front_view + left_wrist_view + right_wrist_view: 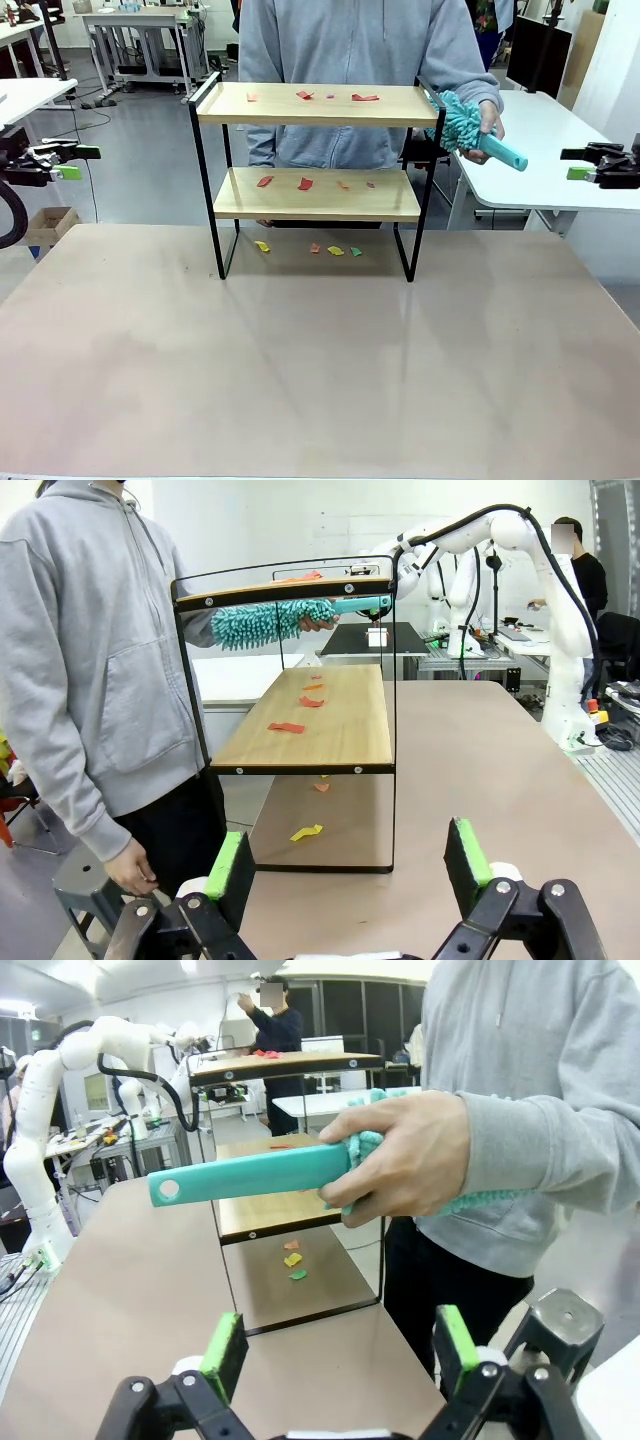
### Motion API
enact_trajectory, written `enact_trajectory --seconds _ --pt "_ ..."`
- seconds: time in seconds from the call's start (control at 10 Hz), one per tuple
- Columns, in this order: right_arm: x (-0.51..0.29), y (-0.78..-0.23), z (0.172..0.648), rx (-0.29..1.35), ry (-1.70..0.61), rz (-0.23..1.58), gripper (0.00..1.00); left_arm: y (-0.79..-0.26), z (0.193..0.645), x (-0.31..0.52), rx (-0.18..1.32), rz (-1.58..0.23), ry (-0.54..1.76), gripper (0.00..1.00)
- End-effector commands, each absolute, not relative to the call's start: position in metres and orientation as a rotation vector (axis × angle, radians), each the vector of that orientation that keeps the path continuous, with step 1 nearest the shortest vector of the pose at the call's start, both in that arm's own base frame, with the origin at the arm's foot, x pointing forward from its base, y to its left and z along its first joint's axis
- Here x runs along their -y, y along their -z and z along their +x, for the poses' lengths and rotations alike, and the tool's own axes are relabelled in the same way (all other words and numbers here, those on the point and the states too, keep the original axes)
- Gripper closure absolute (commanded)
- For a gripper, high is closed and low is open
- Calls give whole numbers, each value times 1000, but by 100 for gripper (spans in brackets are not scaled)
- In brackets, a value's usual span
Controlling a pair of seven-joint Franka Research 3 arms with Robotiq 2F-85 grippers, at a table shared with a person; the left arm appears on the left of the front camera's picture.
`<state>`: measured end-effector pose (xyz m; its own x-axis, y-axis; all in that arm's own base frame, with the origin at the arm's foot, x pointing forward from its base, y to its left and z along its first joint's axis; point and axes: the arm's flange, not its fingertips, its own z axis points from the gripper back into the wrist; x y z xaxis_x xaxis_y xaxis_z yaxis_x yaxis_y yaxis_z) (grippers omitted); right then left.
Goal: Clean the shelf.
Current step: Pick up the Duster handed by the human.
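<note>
Currently we hold nothing, left gripper [85,162] and right gripper [572,163] wide open; a hasty reach for the duster [458,120] could pinch the person's hand [490,126] or topple the shelf [315,105].

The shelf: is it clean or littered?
Littered: on the shelf, red scraps lie on the top board and lower board.

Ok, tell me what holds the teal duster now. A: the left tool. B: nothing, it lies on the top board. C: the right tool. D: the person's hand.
D: the person's hand grips the teal duster beside the shelf.
</note>
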<state>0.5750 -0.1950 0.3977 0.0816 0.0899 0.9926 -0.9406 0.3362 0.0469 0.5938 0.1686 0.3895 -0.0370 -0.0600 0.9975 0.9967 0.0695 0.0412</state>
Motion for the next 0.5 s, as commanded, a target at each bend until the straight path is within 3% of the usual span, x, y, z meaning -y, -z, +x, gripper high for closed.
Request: enact_trajectory --seconds 0.0,0.4 --pt "190 -457 563 1119 -884 813 0 -390 593 -169 1226 -1086 1233 0" --pt "135 -588 540 938 -688 667 0 -390 593 -169 1226 -1086 1233 0"
